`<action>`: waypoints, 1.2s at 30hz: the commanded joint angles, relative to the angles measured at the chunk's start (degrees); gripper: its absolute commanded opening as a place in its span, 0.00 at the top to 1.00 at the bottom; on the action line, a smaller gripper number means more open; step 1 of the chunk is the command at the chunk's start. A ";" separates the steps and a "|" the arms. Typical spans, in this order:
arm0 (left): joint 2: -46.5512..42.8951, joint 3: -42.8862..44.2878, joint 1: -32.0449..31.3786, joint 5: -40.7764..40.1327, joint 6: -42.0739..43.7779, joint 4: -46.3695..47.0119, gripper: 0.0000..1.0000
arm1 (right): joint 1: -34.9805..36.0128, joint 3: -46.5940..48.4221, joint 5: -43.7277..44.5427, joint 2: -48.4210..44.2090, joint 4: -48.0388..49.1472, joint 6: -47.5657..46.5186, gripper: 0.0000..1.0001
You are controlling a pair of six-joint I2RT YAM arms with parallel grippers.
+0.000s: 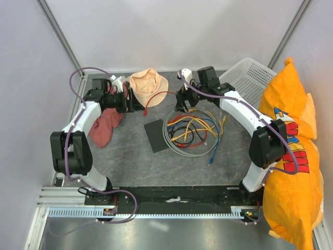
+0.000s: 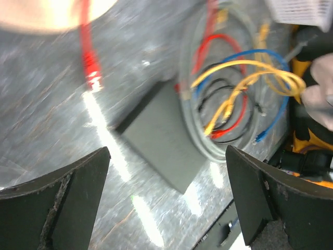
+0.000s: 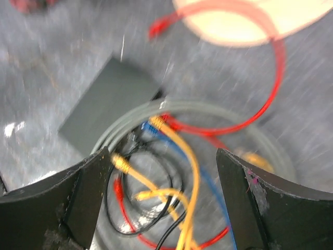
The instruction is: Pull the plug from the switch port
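Observation:
The switch (image 1: 157, 135) is a flat black box lying on the grey table, left of a coil of cables (image 1: 193, 127). It also shows in the left wrist view (image 2: 161, 143) and the right wrist view (image 3: 106, 107). Yellow and blue plugs (image 3: 156, 124) lie loose inside the coil beside the switch. A red cable ends in a loose plug (image 1: 147, 110) near the hat, also in the left wrist view (image 2: 92, 70). My left gripper (image 1: 136, 101) (image 2: 166, 151) is open and empty above the switch's far side. My right gripper (image 1: 183, 107) (image 3: 161, 152) is open and empty above the coil.
A peach hat (image 1: 148, 82) lies at the back centre. A red cloth (image 1: 106, 127) lies left. A white basket (image 1: 250, 78) stands back right, beside a large orange pillow (image 1: 291, 151) along the right edge.

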 commanded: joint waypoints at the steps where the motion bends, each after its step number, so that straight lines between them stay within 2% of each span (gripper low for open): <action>1: -4.71 -4.70 -3.39 3.94 0.75 5.00 0.00 | 0.48 6.15 -2.66 1.11 3.75 2.58 0.11; 4: -5.07 -7.61 -5.32 4.29 0.13 5.44 0.01 | 0.83 5.02 -2.66 1.47 4.09 2.40 0.12; 6: -5.42 -9.71 -7.51 4.90 0.74 5.61 0.11 | 1.09 3.52 -2.13 0.95 4.97 3.71 0.13; 7: -5.51 -10.42 -8.31 5.51 0.83 5.70 0.17 | 1.10 1.69 -1.26 0.77 5.58 4.50 0.14; 8: -5.42 -11.73 -9.01 6.22 0.83 5.97 0.31 | 1.10 0.71 -0.64 0.59 6.90 5.64 0.14; 10: -5.24 -12.79 -11.64 7.45 0.57 6.58 0.44 | 1.10 -1.57 0.41 -0.11 7.70 7.84 0.14; 11: -5.16 -13.76 -12.61 7.89 0.57 6.93 0.55 | 1.18 -2.36 0.68 -0.29 8.40 8.37 0.14; 14: -3.49 -15.34 -15.60 9.47 -1.01 8.51 0.74 | 1.27 -4.56 -0.28 -0.99 8.58 8.90 0.16; 16: -1.64 -16.22 -16.31 10.79 -2.15 9.91 0.77 | 1.36 -6.66 -0.11 -1.78 8.58 8.38 0.16; 17: -1.12 -16.66 -16.75 10.62 -2.42 10.10 0.87 | 1.45 -7.46 -0.02 -2.13 8.49 8.20 0.16; 20: 0.03 -17.36 -17.01 10.53 -1.46 10.19 0.98 | 1.45 -10.36 0.15 -4.06 8.67 7.85 0.17; 25: 0.73 -18.07 -17.54 9.83 0.39 8.35 0.98 | 1.45 -13.79 -0.02 -6.18 9.11 7.76 0.16; 36: -1.02 -23.52 -23.78 8.08 2.59 6.58 0.98 | 1.45 -18.80 -0.46 -9.08 9.63 7.06 0.16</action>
